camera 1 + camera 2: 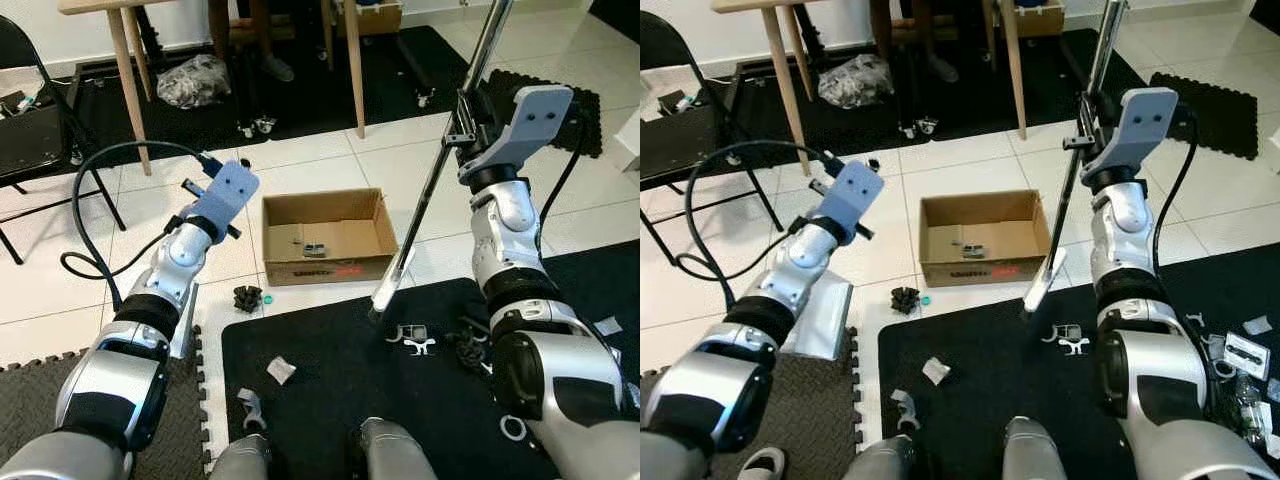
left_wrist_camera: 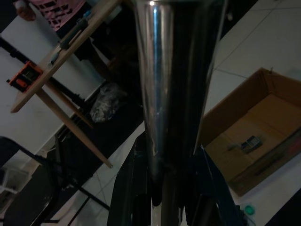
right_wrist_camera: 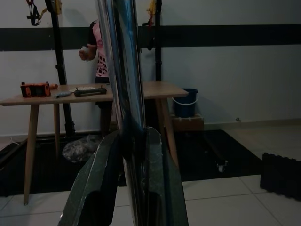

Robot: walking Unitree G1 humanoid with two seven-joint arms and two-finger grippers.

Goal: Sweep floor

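A: What's nearest, and where's the risk?

B: By my feet there's a black foam floor mat (image 1: 330, 400) with torn white paper scraps (image 1: 281, 370) and small white plastic clips (image 1: 415, 340) on it. The pale flat broom head (image 1: 1043, 280) sits at the mat's far edge, just beside the clips. If I pull too fast the light bits will flick off onto the tiles, and the head could catch on the mat lip.

A: Grip ok?

B: The right gripper (image 3: 131, 136) has both fingers clamped on the long chrome broom pole (image 1: 440, 170), high up. With a hold that far from the head, the pole could twist or slide under load. The left gripper (image 2: 167, 155) is closed round a shiny metal tube. I think it's the handle of the flat grey metal pan (image 1: 825, 310) by my left arm, but the view's dark, so not sure.

A: Further out?

B: The open brown cardboard box (image 1: 325, 235) is just beyond the head, so a forward push shoves it. A small black knobbly piece (image 1: 247, 297) lies on the tile near its corner and is easy to miss. The pole top leans away from the slim wooden table leg (image 1: 354, 65), but a wide swing could knock it. Far back there's a person in a pink top (image 3: 99, 47), well apart.
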